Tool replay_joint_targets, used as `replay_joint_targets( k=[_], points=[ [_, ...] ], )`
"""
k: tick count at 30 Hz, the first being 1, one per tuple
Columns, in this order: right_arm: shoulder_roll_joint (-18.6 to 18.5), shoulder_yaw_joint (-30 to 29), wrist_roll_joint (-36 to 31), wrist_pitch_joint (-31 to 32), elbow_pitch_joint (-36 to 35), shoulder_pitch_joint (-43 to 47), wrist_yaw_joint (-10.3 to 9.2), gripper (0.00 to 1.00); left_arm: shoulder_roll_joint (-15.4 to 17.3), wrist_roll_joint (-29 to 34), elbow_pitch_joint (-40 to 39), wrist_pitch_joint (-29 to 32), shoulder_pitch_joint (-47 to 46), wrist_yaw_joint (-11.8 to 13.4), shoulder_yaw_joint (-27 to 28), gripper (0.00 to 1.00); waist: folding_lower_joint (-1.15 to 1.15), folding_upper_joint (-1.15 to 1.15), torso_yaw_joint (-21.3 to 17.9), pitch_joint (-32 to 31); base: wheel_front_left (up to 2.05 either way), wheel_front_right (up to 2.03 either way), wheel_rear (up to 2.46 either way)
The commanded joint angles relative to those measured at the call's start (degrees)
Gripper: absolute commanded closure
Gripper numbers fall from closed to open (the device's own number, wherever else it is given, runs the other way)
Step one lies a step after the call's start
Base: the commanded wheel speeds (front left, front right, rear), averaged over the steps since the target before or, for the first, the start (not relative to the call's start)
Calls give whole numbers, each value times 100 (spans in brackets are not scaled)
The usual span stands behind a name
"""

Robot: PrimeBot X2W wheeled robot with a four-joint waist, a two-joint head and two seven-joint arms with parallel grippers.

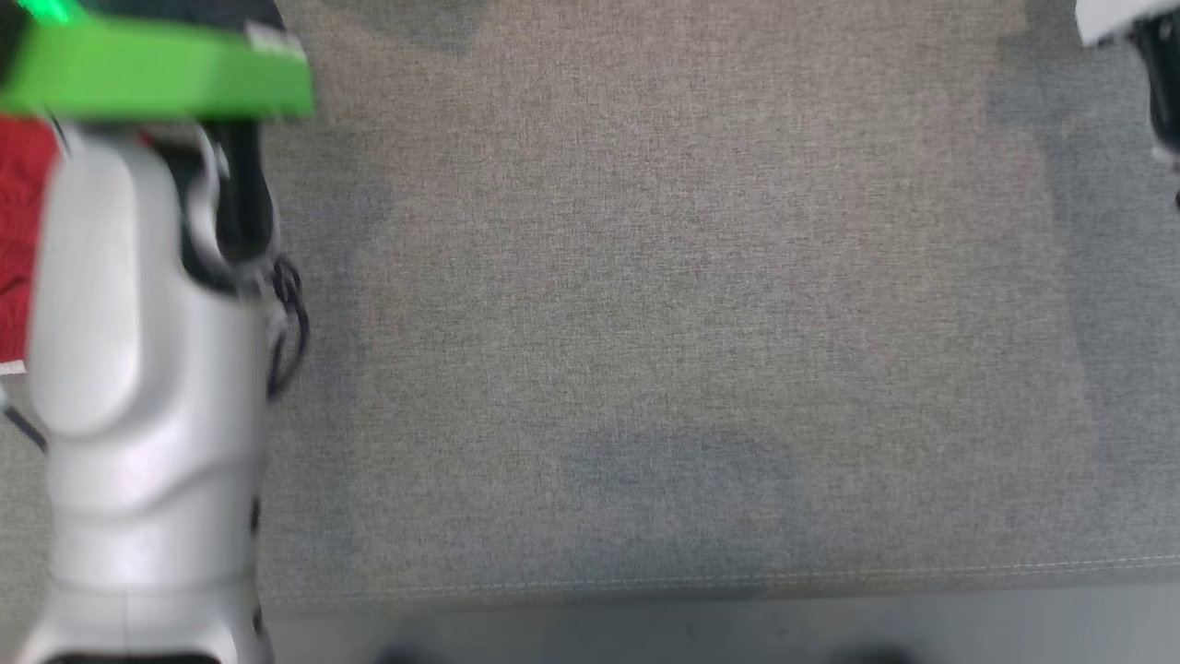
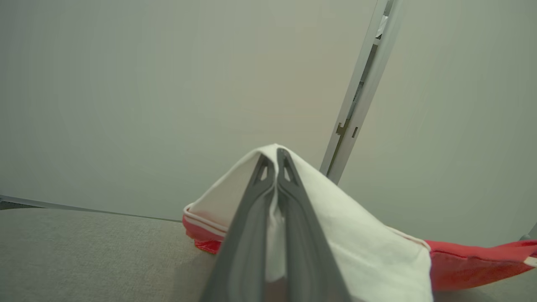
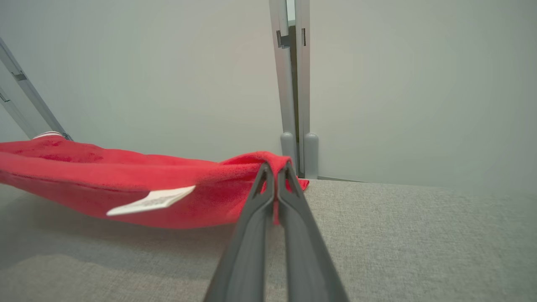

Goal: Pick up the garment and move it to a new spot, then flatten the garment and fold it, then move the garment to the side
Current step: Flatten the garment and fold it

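Head view is pretty smeary, but you can make out the grey woven fabric surface (image 1: 645, 323) with a stitched seam along its near edge, the pale left forearm (image 1: 138, 350) with a bright green band (image 1: 157, 74) over the left edge, a sliver of the red-and-white soft cloth garment (image 1: 17, 231) peeking out behind that forearm, and a bit of the right arm (image 1: 1157, 83) up in the far right corner. In the left wrist view, the left gripper (image 2: 277, 161) has its two dark fingers pinched tight on a white fold of the garment, which tents up over the tips, with red cloth trailing off low to that view's right. In the right wrist view, the right gripper (image 3: 275, 170) is clamped on a red corner. From there the cloth runs long-ways to that view's left, sagging just over the surface with a shadow under it. So its long axis is strung between the two grips and neither arm is nearer. My guess is both have to travel together to set it down flat. There's a white sewn-in label (image 3: 151, 200), but the print is too blurry to read.
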Motion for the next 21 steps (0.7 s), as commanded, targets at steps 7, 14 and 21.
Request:
replay_joint_targets(
  k=[7,14,21],
  points=[
    [-184,-550,359,-28,-886,1698,-8,100,-29,97,-1028,70,2097,-6,-182,100,-1,0,-40,-479,0,0,0],
    [22,-1398,494,-29,-1673,3557,-8,100,9,-325,-1791,788,3801,226,-177,100,-1,0,-6,-1033,0,0,0],
    [460,-1931,367,-30,-2129,5151,-8,100,130,-821,-2282,1473,5013,252,-171,100,-1,0,-57,-1702,0,0,0]
  ],
)
